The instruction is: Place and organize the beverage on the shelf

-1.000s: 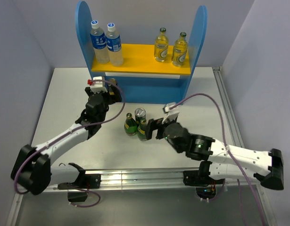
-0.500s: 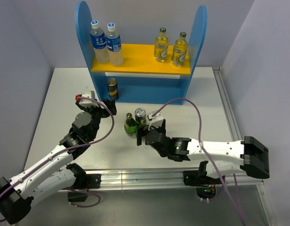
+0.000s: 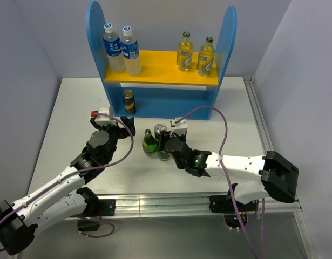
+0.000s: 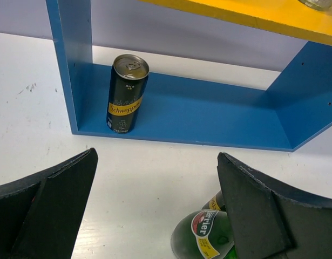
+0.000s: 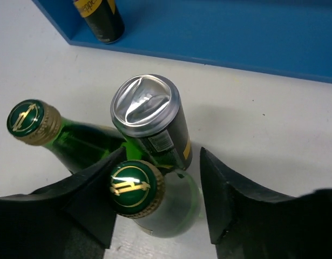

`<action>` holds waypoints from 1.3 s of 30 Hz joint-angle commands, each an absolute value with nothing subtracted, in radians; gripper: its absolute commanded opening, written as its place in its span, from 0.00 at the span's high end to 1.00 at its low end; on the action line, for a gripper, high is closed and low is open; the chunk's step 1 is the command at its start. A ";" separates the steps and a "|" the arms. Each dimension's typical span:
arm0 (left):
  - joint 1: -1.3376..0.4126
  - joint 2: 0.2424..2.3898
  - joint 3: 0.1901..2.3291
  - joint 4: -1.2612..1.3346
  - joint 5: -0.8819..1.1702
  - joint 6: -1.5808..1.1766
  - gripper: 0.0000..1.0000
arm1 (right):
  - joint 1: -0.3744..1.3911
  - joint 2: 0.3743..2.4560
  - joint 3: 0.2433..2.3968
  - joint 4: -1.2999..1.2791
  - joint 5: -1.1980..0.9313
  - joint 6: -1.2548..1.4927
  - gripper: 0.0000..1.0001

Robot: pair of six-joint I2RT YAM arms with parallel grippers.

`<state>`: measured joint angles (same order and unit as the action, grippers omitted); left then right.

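The blue shelf (image 3: 93, 32) holds two pale-yellow bottles (image 3: 184, 52) on its yellow board and one dark can (image 3: 128, 101) in the lower compartment. Two green bottles (image 3: 149, 143) and a second can (image 3: 160, 131) stand clustered on the table. My right gripper (image 5: 161, 156) straddles the nearer green bottle (image 5: 130, 186): the left jaw touches its neck, the right jaw stands a gap away from the glass. My left gripper (image 4: 157, 156) hangs wide open in front of the shelf, nothing between its fingers, with a green bottle (image 4: 206, 237) beside its right finger.
Two taller blue-labelled plastic bottles (image 3: 113, 48) stand on the left of the upper board. The can (image 5: 149, 118) and the other green bottle (image 5: 33, 123) stand tight against the straddled one. A metal rail (image 3: 155, 204) runs along the near table edge.
My left gripper has drawn back from the shelf, leaving the can in the lower compartment. My right gripper has slid forward around the nearer green bottle and its jaws have narrowed.
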<state>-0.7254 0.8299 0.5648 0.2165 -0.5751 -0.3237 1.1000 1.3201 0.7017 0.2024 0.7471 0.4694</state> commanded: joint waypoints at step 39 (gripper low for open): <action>-0.730 0.821 0.522 0.279 -0.566 -0.336 0.01 | 0.499 1.446 1.035 0.359 0.769 0.330 1.00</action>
<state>-0.7273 0.8265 0.5270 0.2283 -0.5804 -0.3275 0.5247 1.4345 0.9401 0.1852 0.7586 0.3344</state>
